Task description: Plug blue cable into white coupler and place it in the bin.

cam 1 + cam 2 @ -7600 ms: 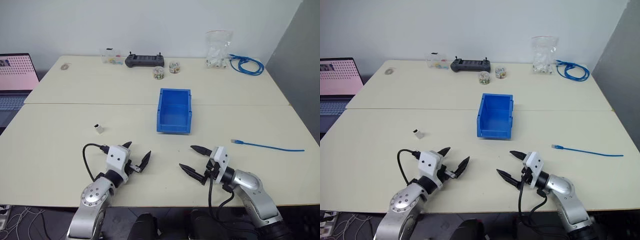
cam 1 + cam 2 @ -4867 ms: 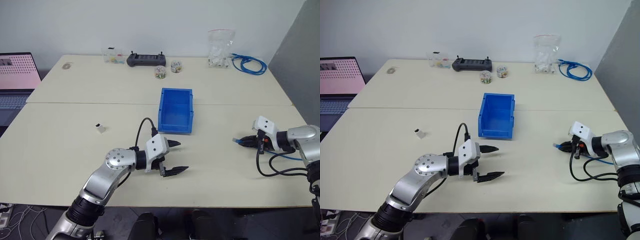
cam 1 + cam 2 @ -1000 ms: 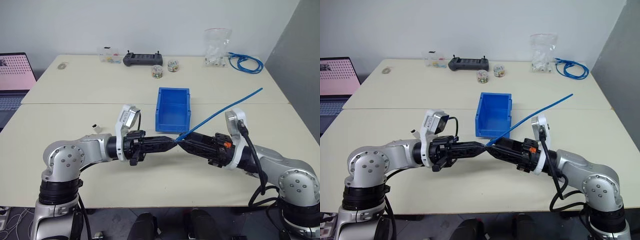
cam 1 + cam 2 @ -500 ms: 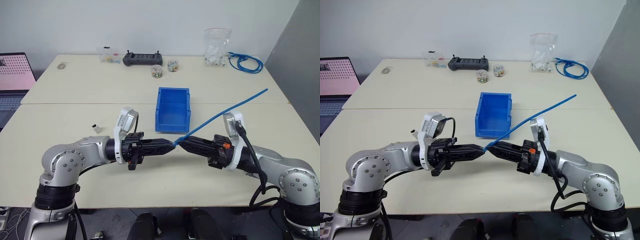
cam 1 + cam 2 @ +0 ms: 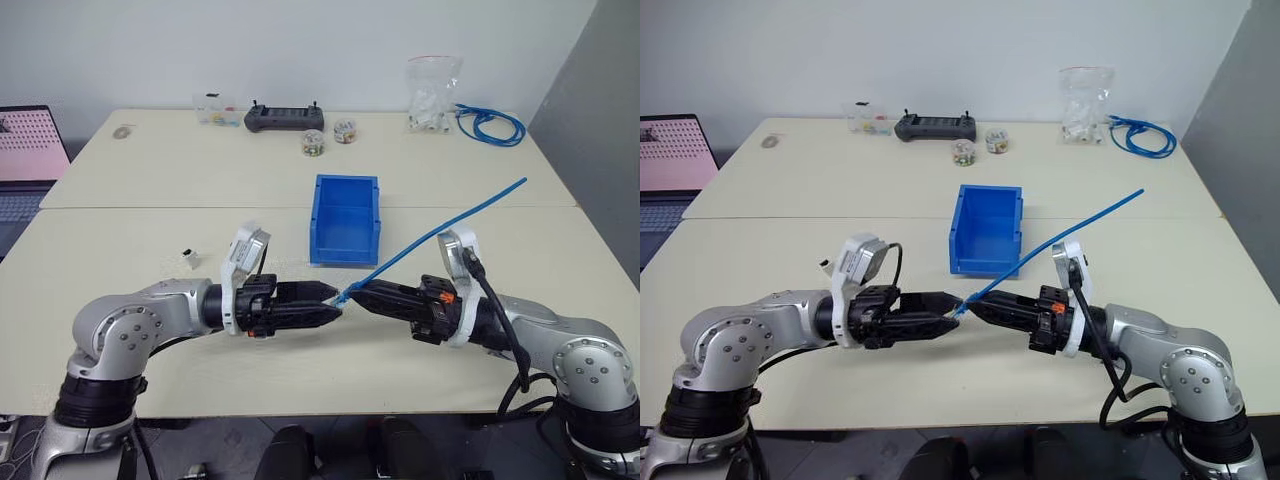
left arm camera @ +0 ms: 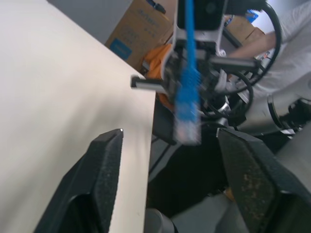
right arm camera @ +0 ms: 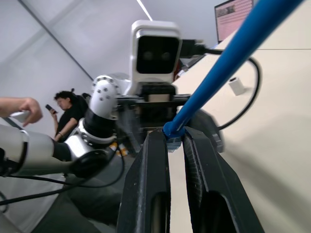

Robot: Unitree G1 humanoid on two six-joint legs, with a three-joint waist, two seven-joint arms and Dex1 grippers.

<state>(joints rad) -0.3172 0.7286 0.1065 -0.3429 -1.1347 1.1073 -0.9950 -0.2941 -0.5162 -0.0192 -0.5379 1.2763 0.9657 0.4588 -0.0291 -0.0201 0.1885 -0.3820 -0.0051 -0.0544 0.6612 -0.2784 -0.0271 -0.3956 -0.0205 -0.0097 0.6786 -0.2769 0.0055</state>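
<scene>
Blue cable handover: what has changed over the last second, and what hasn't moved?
The left gripper has let go: its fingers, shut at the plug end a second ago, now stand open and have backed off a little. The right gripper stays shut on the blue cable, which still slants up over the table. The white coupler and the bin stay put.

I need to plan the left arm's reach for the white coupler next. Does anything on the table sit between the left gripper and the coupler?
Nothing visible does. The white coupler sits alone on bare table, off to the robot's left of the open left gripper. The blue cable is pinched in the right gripper on the other side.
</scene>
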